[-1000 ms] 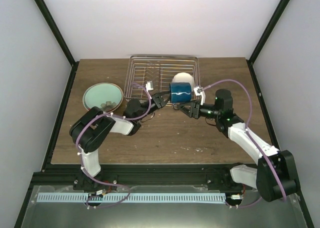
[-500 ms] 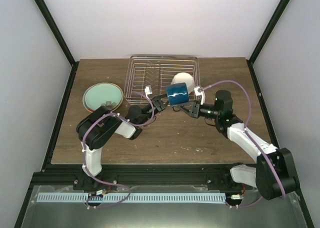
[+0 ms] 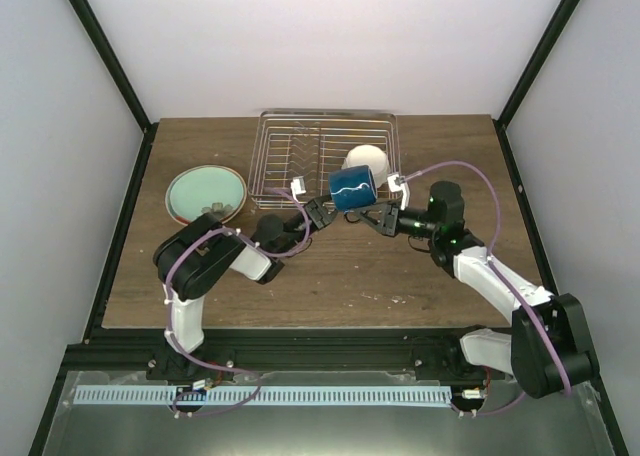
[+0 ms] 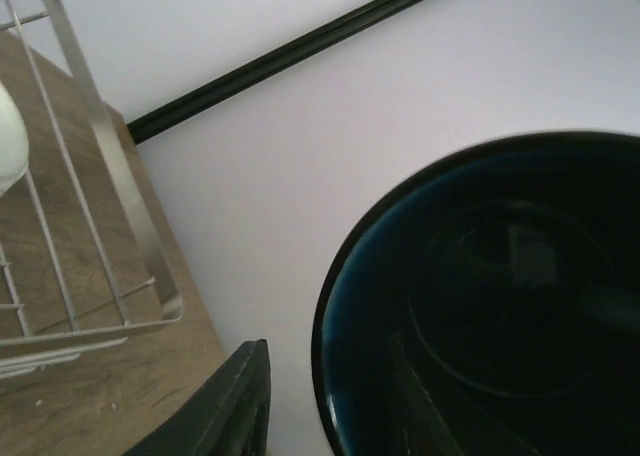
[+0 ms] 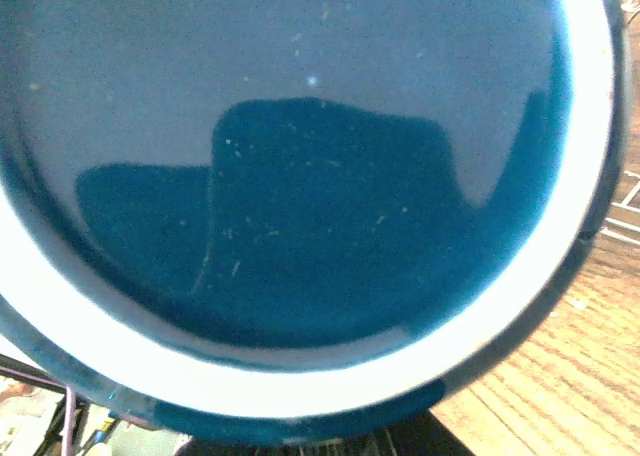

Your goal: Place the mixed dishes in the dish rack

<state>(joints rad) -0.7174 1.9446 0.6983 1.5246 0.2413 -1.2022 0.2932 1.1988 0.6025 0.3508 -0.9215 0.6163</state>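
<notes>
I see the dark blue mug (image 3: pixel 352 188) on its side at the centre of the overhead frame, over the dish rack's (image 3: pixel 275 141) near right rim, between the left gripper (image 3: pixel 320 212) and the right gripper (image 3: pixel 372 219); its mouth faces the left one. On my left wrist feed one finger (image 4: pixel 235 401) sits just outside the rim with a sliver of gap, so I cannot tell whether that jaw is clamped; the right feed is filled by the mug's base, so I cannot tell its grip either.
</notes>
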